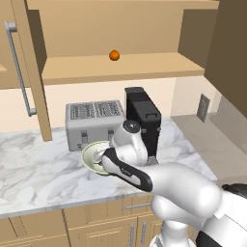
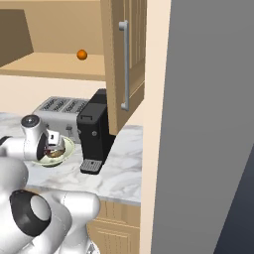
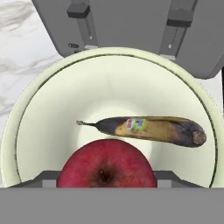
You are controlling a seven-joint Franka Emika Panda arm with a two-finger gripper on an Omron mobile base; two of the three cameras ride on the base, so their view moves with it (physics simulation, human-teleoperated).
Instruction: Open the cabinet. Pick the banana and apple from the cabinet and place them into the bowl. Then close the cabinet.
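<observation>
The pale cream-green bowl (image 3: 52,100) stands on the marble counter in front of the toaster, also seen as the bowl (image 1: 90,157) and the bowl (image 2: 68,147). The yellow-brown banana (image 3: 151,130) lies across its bottom. My gripper (image 3: 105,177) hangs just above the bowl's near side, shut on the dark-red apple (image 3: 106,164), whose red shows between the fingers in the right base view (image 2: 49,148). The cabinet stands open: its left door (image 1: 17,53) and right door (image 2: 130,59) are both swung out.
An orange ball (image 1: 114,55) rests on the cabinet's shelf. A silver toaster (image 1: 94,123) stands behind the bowl and a black coffee machine (image 1: 143,120) to its right. The open right door (image 2: 124,94) hangs to the right of the coffee machine. A wall (image 2: 208,124) bounds the right.
</observation>
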